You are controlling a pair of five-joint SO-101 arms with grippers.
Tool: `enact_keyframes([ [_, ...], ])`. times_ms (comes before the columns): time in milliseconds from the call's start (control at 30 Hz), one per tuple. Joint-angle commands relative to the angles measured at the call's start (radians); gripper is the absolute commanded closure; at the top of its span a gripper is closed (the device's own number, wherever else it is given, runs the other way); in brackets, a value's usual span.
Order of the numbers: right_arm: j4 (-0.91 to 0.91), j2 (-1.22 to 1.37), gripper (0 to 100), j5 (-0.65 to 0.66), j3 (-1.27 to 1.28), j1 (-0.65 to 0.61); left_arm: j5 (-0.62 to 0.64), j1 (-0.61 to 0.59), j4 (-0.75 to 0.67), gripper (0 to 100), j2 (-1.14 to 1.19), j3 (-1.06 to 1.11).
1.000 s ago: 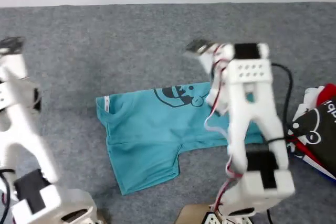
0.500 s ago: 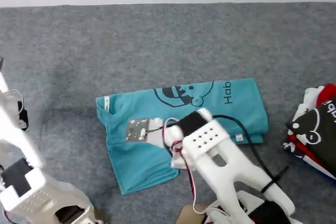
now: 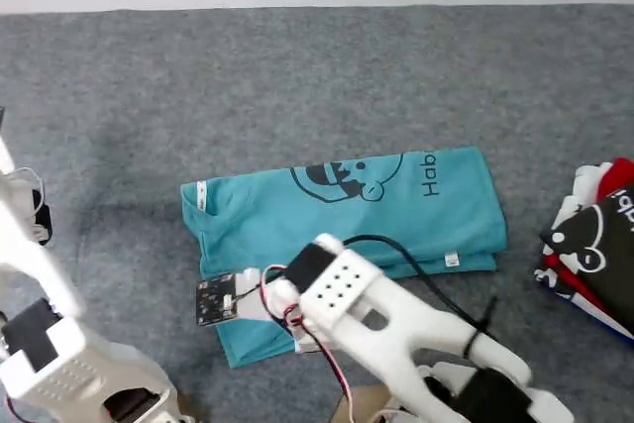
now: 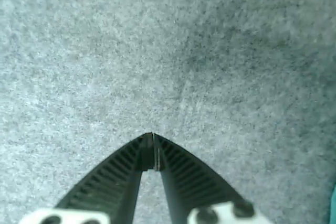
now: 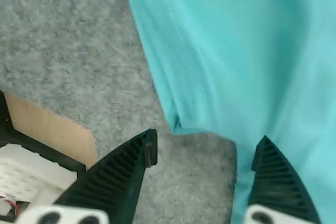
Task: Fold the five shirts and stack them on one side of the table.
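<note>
Motion belongs to the right arm: within the last second it has swung from above the far right of the teal cotton T-shirt (image 3: 337, 215) down to the shirt's near left corner. The right gripper (image 5: 207, 137) hangs there with its jaws spread wide. One finger is over bare cloth-covered table and the other over teal fabric, and nothing is pinched yet. That looks like the set-up for grasping this corner for the next fold.

The shirt lies flat mid-table on the grey felt table (image 3: 297, 76), with wide bare felt beyond it and to its left. A heap of black, red and white shirts (image 3: 594, 245) sits at the right edge, well apart. A tan cardboard sheet (image 5: 52, 127) near the right gripper crowds the near side. The left gripper (image 4: 153, 137) is pressed together over bare felt.
</note>
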Motion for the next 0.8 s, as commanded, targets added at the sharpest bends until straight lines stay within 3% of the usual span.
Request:
enact_keyframes([
  [0,-0.071,0.064,70.1,-0.006,-0.008,-0.019,-0.008,-0.012,-0.017,99,-0.003,-0.021],
  [600,-0.177,0.263,70.5,-0.011,-0.008,-0.05,-0.061,-0.08,-0.037,99,-0.003,-0.021],
  [767,-0.236,0.303,86.3,-0.011,-0.011,-0.051,-0.064,-0.08,-0.038,99,-0.003,-0.021],
])
